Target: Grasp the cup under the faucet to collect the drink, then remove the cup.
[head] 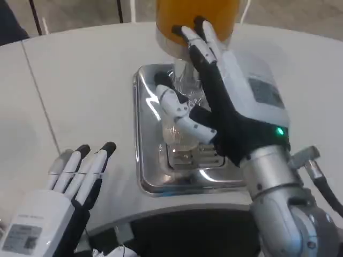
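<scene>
Clear cup (177,131) seemingly gripped by right robot hand (222,101).

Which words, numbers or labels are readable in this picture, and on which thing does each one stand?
No text can be read.
Label on the back of the left hand: printed lines, too blurred to read.
Grey panel on the back of the right hand: too blurred to read.
</scene>
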Available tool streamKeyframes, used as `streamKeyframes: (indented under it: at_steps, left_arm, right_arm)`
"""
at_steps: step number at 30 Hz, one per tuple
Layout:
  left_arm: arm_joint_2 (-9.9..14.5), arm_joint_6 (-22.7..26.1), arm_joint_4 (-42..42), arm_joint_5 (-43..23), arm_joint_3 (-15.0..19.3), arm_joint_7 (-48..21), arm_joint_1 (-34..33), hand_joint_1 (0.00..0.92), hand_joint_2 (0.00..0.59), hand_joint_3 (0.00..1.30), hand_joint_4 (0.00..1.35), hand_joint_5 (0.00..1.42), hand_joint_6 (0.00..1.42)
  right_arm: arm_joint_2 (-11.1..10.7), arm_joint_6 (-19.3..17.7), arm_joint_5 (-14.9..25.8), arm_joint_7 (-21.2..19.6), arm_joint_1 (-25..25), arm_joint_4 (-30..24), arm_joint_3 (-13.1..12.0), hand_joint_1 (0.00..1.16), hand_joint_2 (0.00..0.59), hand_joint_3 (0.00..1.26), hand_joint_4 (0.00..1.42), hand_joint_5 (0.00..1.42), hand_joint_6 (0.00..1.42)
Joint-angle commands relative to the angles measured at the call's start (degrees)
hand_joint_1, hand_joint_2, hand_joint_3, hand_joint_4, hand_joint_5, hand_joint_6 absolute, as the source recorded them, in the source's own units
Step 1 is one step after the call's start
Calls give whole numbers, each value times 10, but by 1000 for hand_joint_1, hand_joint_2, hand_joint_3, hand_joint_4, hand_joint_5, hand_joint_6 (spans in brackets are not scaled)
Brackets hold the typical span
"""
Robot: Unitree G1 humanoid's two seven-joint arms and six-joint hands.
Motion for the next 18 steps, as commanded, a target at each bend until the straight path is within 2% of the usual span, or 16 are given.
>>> streamKeyframes:
  at_steps: [1,5,10,18]
  left_arm:
    - [-2,-9,8,-1,-7,-7,-1,0,130,0,0,0,0]
    - [-3,-9,10,-2,-8,-7,-2,0,130,0,0,0,0]
    - [-5,-10,10,-2,-8,-4,-1,0,130,0,0,0,0]
    - [-3,-15,16,-3,-5,-4,-5,0,130,0,0,0,0]
  right_arm:
    - [1,11,-20,56,-14,18,8,106,467,137,66,95,159]
    - [-2,-2,-11,76,-37,33,7,77,478,146,74,107,176]
    - [1,-10,15,81,-57,52,7,80,484,146,74,107,189]
    - [-16,-16,30,116,-67,57,18,87,499,146,74,107,193]
